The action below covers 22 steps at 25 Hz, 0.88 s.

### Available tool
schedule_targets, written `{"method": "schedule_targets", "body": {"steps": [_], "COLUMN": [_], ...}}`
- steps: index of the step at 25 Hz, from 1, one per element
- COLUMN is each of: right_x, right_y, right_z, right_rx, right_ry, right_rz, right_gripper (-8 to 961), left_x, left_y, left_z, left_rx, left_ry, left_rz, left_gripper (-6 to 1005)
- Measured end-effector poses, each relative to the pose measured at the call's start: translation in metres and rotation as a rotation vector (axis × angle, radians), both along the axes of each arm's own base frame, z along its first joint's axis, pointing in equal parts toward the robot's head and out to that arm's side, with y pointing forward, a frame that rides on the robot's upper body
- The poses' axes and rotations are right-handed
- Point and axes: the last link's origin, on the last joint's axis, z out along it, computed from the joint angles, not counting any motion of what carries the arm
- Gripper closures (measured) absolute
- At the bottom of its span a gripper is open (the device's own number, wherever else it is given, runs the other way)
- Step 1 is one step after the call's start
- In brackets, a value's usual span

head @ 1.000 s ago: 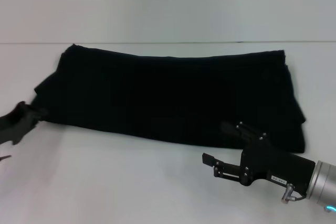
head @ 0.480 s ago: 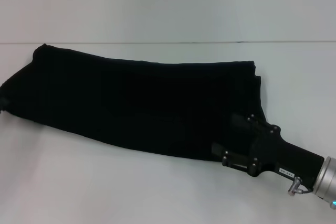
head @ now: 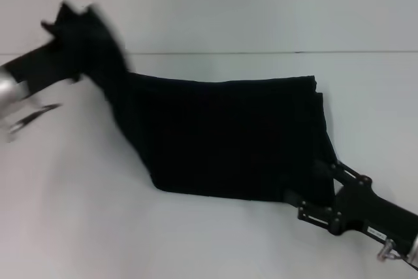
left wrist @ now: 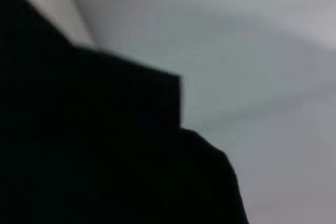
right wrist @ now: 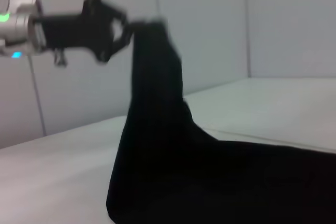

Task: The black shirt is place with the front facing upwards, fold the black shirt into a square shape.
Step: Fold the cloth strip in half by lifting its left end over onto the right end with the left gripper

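Observation:
The black shirt [head: 228,135] lies folded into a long band on the white table [head: 98,227], plain black side up. Its left end is lifted high off the table and hangs from my left gripper [head: 75,21], which is shut on it at the upper left. From the right wrist view, that left gripper [right wrist: 123,27] is raised with the black shirt [right wrist: 210,177] draping down from it. Black cloth [left wrist: 79,145] fills most of the left wrist view. My right gripper [head: 307,208] rests low at the shirt's near right corner, its tips lost against the dark cloth.
The white table stretches bare to the front and left of the shirt. A pale wall [head: 261,4] rises behind the table's far edge.
My left gripper has risen from the table's left edge, lifting the shirt's left end up and inward. The right gripper slid to the shirt's near right corner.

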Motion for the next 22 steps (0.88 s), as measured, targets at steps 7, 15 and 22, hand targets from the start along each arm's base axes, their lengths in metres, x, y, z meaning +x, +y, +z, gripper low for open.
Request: {"method": "schedule_targets", "body": {"steps": [7, 15, 22], "right_x": [0.019, 0.03, 0.033], "right_y": [-0.019, -0.027, -0.023], "right_z": [0.005, 0.006, 0.007], "right_rx": [0.027, 0.033, 0.044], "right_ry": [0.01, 0.004, -0.01], "right_rz": [-0.085, -0.138, -0.162], "right_gripper": [38, 38, 38], "left_x": [0.098, 0.103, 0.091], "left_y": [-0.003, -0.043, -0.054], "left_z": [-0.083, -0.18, -0.193], "left_rx": [-0.226, -0.387, -0.37], "left_ry": [0.041, 0.169, 0.192], "left_rz": [-0.295, -0.337, -0.293], "left_gripper": [976, 978, 975]}}
